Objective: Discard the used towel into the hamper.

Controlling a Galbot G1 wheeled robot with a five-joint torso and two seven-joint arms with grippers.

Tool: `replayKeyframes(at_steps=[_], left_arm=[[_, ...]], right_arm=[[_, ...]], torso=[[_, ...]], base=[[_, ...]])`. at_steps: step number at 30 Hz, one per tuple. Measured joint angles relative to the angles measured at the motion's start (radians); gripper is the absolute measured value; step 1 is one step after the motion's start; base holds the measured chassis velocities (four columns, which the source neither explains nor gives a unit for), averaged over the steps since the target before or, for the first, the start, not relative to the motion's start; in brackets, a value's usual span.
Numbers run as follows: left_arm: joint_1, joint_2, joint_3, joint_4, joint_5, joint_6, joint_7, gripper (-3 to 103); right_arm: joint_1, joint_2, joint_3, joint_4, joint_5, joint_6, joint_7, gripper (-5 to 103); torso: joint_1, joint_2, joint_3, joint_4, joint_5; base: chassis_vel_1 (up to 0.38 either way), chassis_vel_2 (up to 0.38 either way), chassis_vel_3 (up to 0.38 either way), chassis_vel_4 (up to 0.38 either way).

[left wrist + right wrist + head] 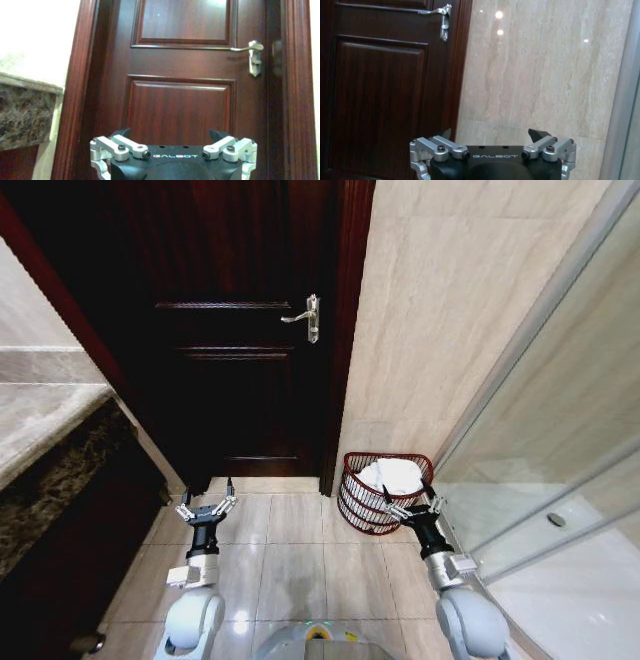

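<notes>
**Towel lies in the hamper as both grippers hang empty by the door**

Head view: the hamper, a reddish-brown wire basket, stands on the tiled floor against the beige wall, just right of the dark wooden door and close to the glass shower screen. A white towel sits bunched inside the hamper, rising to about its rim.

The right gripper hovers at the near edge of the hamper, on the side away from the wall, its fingers spread wide and holding nothing. The left gripper hangs well left of the hamper, low in front of the door, its fingers likewise released and empty. A stone-topped counter runs along the far side of the door from the hamper.

In the left wrist view the left gripper faces the door squarely, its dark fingertips parted, with the silver handle above. In the right wrist view the right gripper points at the seam where the door meets the wall, fingertips apart and nothing between them.
</notes>
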State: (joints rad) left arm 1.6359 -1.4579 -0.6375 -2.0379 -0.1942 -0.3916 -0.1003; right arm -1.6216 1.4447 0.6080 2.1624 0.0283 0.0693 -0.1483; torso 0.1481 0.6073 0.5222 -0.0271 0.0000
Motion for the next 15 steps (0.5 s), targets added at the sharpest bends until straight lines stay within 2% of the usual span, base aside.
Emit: replayKeyframes(at_steps=[8, 15], left_arm=[[0.001, -0.003, 0.004, -0.006, 0.021, 0.011, 0.016, 100], [0.022, 0.007, 0.008, -0.029, 0.025, 0.074, 0.022, 100]], right_arm=[[0.0, -0.005, 0.014, 0.008, 0.02, 0.002, 0.0, 100], [0.003, -0.009, 0.026, 0.025, 0.042, -0.018, 0.0, 100]], torso=[[0.016, 0.034, 0.018, 0.0, -0.0001], [0.028, 0.065, 0.036, 0.0, -0.0001]], base=[[0.0, 0.0, 0.0, 0.0], [0.0, 0.0, 0.0, 0.0]])
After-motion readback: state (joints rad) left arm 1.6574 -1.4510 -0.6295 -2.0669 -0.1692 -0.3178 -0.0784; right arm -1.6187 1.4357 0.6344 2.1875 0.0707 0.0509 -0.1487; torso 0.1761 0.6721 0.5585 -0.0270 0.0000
